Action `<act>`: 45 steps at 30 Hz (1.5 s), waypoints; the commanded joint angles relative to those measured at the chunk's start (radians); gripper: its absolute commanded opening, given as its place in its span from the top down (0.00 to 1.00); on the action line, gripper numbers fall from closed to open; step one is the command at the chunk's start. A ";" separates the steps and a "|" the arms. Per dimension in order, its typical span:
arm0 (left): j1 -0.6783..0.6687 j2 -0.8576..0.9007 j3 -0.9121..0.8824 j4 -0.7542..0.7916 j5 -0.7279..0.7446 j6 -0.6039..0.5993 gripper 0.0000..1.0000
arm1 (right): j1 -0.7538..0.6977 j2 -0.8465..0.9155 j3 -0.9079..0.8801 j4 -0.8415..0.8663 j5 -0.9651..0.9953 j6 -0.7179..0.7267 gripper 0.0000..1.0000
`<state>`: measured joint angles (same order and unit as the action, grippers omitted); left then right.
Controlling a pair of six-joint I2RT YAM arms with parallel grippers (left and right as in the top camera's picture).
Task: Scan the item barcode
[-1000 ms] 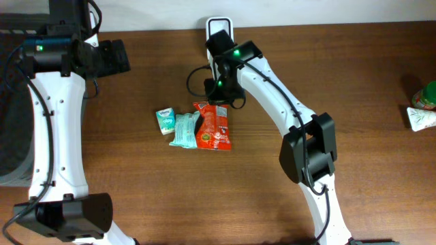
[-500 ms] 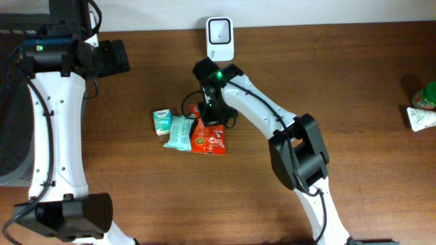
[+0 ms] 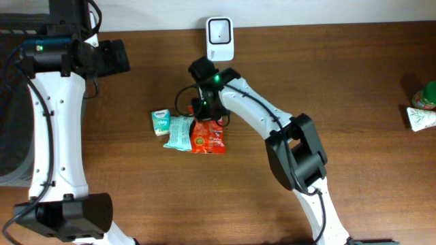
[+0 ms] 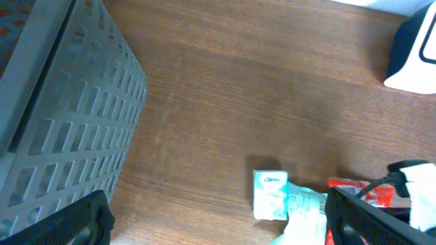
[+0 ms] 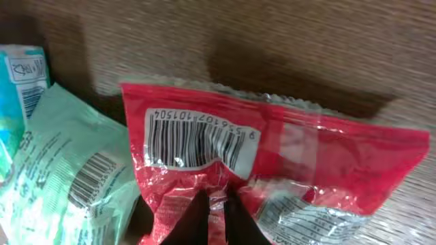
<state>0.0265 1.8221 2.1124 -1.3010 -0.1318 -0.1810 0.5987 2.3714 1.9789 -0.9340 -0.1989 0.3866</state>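
We see a brown wood-grain table (image 3: 354, 156) filling almost the whole overhead view, with a pale strip of wall (image 3: 306, 12) along its far edge. A grey slatted basket (image 4: 61, 122) stands at the left edge of the table.

The left gripper (image 4: 218, 224) hangs above the far left part of the surface. Its jaws are spread wide with nothing between them.

A white scanner (image 3: 219, 39) stands upright at the far edge, near the middle.

Three items lie in a touching row near the table centre, in front of the scanner. From right to left they are the red packet (image 5: 286, 156), a mint-green packet (image 5: 75, 163) and a small teal carton (image 4: 271, 196).

The right gripper (image 5: 211, 211) is down on the red packet. Its dark fingertips are nearly together and press on top of the packet.

The packet's barcode (image 5: 194, 146) faces upward, just beyond the fingertips.

At the far right edge we see a green-capped container (image 3: 426, 95) and a white tube (image 3: 421, 118), well apart from the row.
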 commanded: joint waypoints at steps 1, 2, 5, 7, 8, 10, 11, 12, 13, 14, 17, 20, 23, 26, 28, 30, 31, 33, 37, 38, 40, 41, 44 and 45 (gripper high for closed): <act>0.000 -0.002 0.014 -0.002 -0.007 -0.012 0.01 | 0.007 0.010 0.010 0.014 -0.018 0.011 0.96; 0.000 -0.002 0.014 -0.002 -0.007 -0.012 0.01 | -0.011 0.009 0.071 -0.038 0.000 0.011 0.96; 0.000 -0.002 0.014 -0.002 -0.007 -0.012 0.01 | -0.055 0.008 0.267 -0.243 0.019 -0.012 0.96; 0.000 -0.002 0.014 -0.002 -0.007 -0.012 0.01 | -0.075 0.008 0.349 -0.391 0.062 -0.095 0.70; 0.000 -0.002 0.014 -0.002 -0.007 -0.012 0.01 | -0.084 0.008 0.349 -0.432 0.099 -0.094 0.37; 0.000 -0.002 0.014 -0.002 -0.007 -0.012 0.01 | -0.114 0.008 0.308 -0.453 0.074 -0.095 0.05; 0.000 -0.002 0.014 -0.002 -0.007 -0.012 0.01 | -0.129 0.008 0.273 -0.445 0.048 -0.104 0.01; 0.000 -0.002 0.014 -0.002 -0.007 -0.012 0.01 | -0.137 0.008 0.239 -0.426 0.013 -0.129 0.01; 0.000 -0.002 0.014 -0.002 -0.007 -0.012 0.01 | -0.149 0.008 0.194 -0.395 -0.070 -0.169 0.01; 0.000 -0.002 0.014 -0.002 -0.007 -0.012 0.01 | -0.161 0.008 0.135 -0.345 -0.184 -0.216 0.01; 0.000 -0.002 0.014 -0.002 -0.007 -0.012 0.01 | -0.177 0.008 -0.061 -0.147 -0.458 -0.241 0.01; 0.000 -0.002 0.014 -0.002 -0.007 -0.012 0.01 | -0.175 0.008 -0.145 -0.033 -0.587 -0.240 0.06; 0.000 -0.002 0.014 -0.002 -0.007 -0.012 0.01 | -0.163 0.008 -0.184 0.033 -0.599 -0.230 0.23; 0.000 -0.002 0.014 -0.002 -0.007 -0.012 0.01 | -0.141 0.008 -0.198 0.085 -0.556 -0.195 0.71; 0.000 -0.002 0.014 -0.002 -0.007 -0.012 0.01 | -0.139 0.008 -0.197 0.103 -0.470 -0.134 0.96; 0.000 -0.002 0.014 -0.002 -0.008 -0.012 0.01 | -0.150 0.008 -0.176 0.101 -0.456 -0.115 0.96; 0.000 -0.002 0.014 -0.002 -0.007 -0.012 0.01 | -0.159 0.002 -0.157 0.096 -0.457 -0.112 0.96; 0.000 -0.002 0.014 -0.002 -0.007 -0.012 0.01 | -0.166 -0.011 -0.123 0.093 -0.458 -0.096 0.96; 0.000 -0.002 0.014 -0.002 -0.007 -0.012 0.01 | -0.168 -0.015 -0.071 0.004 -0.303 -0.093 0.96; 0.000 -0.002 0.014 -0.001 -0.007 -0.012 0.01 | -0.168 -0.015 -0.064 -0.018 -0.245 -0.093 0.96; 0.000 -0.002 0.014 -0.002 -0.007 -0.012 0.01 | -0.172 -0.015 -0.046 -0.068 -0.178 -0.093 0.96; 0.000 -0.002 0.014 -0.002 -0.007 -0.012 0.01 | -0.174 -0.015 -0.043 -0.079 -0.214 -0.094 0.80; 0.000 -0.002 0.014 -0.002 -0.007 -0.012 0.01 | -0.159 -0.013 -0.043 -0.057 -0.300 -0.126 0.10; 0.000 -0.002 0.014 -0.002 -0.007 -0.012 0.01 | -0.153 -0.014 -0.043 -0.039 -0.328 -0.132 0.09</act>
<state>0.0261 1.8221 2.1124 -1.3010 -0.1318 -0.1814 0.4332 2.3695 1.9156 -1.0008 -0.4801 0.2825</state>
